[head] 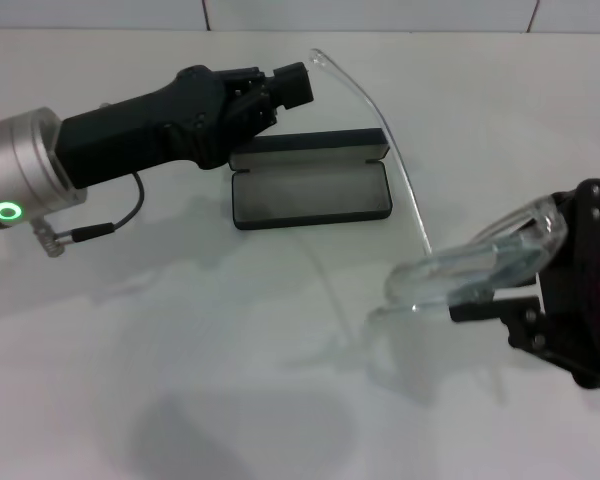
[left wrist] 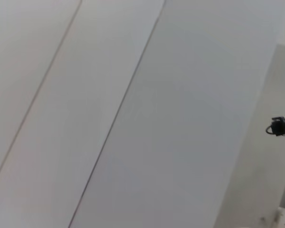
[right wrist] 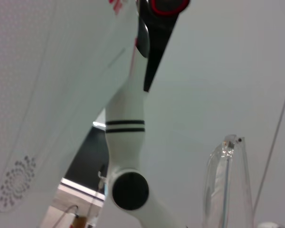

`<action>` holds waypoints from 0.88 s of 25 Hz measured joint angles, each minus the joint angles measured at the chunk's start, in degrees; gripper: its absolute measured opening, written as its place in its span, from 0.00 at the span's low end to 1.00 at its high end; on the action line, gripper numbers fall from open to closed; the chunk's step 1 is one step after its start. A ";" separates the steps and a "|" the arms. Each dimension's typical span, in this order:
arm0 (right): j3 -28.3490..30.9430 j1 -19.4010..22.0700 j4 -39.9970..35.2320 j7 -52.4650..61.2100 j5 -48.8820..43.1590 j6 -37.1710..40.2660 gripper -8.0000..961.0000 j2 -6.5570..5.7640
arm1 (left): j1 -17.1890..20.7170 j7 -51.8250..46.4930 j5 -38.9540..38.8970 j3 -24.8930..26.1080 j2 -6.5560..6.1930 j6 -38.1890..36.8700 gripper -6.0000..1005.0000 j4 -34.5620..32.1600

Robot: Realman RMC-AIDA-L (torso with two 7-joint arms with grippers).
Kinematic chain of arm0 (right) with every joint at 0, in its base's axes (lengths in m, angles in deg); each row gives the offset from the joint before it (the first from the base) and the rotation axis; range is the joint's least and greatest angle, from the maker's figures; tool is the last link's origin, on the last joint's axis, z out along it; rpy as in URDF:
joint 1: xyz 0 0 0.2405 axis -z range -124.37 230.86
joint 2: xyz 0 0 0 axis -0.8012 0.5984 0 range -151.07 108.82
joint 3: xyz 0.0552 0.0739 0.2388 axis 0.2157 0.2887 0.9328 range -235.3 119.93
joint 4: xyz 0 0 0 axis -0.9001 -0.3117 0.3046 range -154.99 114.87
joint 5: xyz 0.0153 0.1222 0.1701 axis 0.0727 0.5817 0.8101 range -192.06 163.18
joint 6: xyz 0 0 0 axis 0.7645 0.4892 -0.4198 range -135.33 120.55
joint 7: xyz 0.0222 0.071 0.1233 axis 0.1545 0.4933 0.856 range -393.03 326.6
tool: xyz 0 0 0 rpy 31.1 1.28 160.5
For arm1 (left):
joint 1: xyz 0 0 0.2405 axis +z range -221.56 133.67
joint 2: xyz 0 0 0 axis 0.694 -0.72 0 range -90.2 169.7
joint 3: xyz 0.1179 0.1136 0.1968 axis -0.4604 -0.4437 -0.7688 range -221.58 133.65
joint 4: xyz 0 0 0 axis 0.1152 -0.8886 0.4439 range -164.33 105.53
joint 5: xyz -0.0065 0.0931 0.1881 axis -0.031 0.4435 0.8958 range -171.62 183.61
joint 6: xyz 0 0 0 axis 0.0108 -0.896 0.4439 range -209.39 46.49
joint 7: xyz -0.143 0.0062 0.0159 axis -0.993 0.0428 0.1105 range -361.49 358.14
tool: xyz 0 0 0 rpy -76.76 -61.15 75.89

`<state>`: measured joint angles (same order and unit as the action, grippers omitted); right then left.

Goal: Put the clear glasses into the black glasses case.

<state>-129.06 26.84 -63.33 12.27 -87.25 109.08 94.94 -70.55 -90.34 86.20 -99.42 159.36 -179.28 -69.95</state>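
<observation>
We see the right hand (head: 525, 290) at the right edge of the head view, closed on the clear glasses (head: 480, 265) near the folded end of the lens, holding them up off the white table (head: 180, 380). One thin clear arm (head: 385, 130) of the glasses sweeps up and away toward the far side, its tip ending by the left hand (head: 290, 85), whose fingers are nearly closed; we cannot tell whether that hand touches it. The left hand hovers above the far left corner of the black glasses case (head: 312, 185), which lies open on the table with its grey lining showing and its lid standing behind. The right hand is partly cut off by the frame edge. In the right wrist view we make out only the clear glasses (right wrist: 228, 185) from below and a white robot arm (right wrist: 126, 142); the left wrist view shows bare wall panels
</observation>
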 joint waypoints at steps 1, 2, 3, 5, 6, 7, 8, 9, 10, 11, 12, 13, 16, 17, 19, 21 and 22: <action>-0.67 -0.13 0.01 0.00 0.13 0.00 0.06 0.03 | -0.13 0.29 -0.10 -0.44 0.05 -0.07 0.06 0.02; -1.29 -0.24 0.00 -0.01 0.29 -0.22 0.06 0.05 | -0.27 0.48 -0.27 -1.10 0.08 -0.17 0.06 0.02; -1.76 -0.34 -0.04 -0.03 0.41 -0.50 0.06 0.07 | -0.42 0.65 -0.60 -2.05 0.10 -0.30 0.06 0.03; -2.77 -0.55 -0.03 -0.05 0.70 -1.40 0.06 0.11 | -0.66 1.13 -1.50 -4.07 0.10 -0.37 0.06 0.02; -3.17 -0.65 0.05 -0.05 0.85 -1.95 0.06 0.12 | -0.74 1.49 -1.93 -4.91 0.09 -0.40 0.06 -0.02; -3.42 -0.75 0.12 -0.05 0.91 -2.42 0.06 0.12 | -0.82 1.88 -2.50 -5.83 0.09 -0.48 0.06 -0.15; -3.59 -0.79 0.18 -0.05 0.94 -2.77 0.06 0.13 | -0.84 2.08 -2.82 -6.28 0.08 -0.60 0.06 -0.22; -3.66 -0.81 0.19 -0.05 0.94 -3.10 0.06 0.13 | -0.85 2.14 -3.07 -6.52 0.08 -0.80 0.06 -0.30; -3.71 -0.83 0.21 -0.05 0.93 -3.39 0.06 0.13 | -0.89 2.17 -3.36 -6.77 0.07 -1.17 0.06 -0.34; -3.73 -0.85 0.24 -0.05 0.89 -3.60 0.06 0.12 | -0.95 2.17 -3.61 -6.86 0.05 -1.71 0.06 -0.37; -3.75 -0.87 0.27 -0.05 0.84 -3.76 0.06 0.13 | -0.98 2.17 -3.73 -6.86 0.03 -2.05 0.06 -0.40; -3.75 -0.90 0.29 -0.05 0.82 -3.85 0.06 0.12 | -1.02 2.18 -3.98 -6.87 0.02 -2.52 0.06 -0.48; -3.77 -0.92 0.36 -0.05 0.74 -4.24 0.06 0.12 | -1.03 2.19 -4.43 -6.86 0.00 -3.41 0.06 -0.59; -3.79 -0.93 0.37 -0.05 0.72 -4.33 0.06 0.12 | -1.05 2.20 -4.49 -6.86 0.00 -3.66 0.06 -0.59; -3.93 -0.93 0.38 -0.05 0.66 -4.72 0.06 0.12 | -1.15 2.20 -4.60 -6.92 0.00 -4.34 0.06 -0.59; -4.26 -0.96 0.38 -0.05 0.67 -5.23 0.06 0.09 | -1.22 2.21 -4.62 -7.15 0.02 -4.79 0.06 -0.60; -4.44 -0.99 0.38 -0.05 0.69 -5.58 0.06 0.06 | -1.29 2.22 -4.62 -7.35 0.03 -5.06 0.06 -0.63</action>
<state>-133.50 25.85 -62.94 12.22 -86.56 103.50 95.00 -71.84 -88.12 81.58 -106.78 159.39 -184.34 -70.58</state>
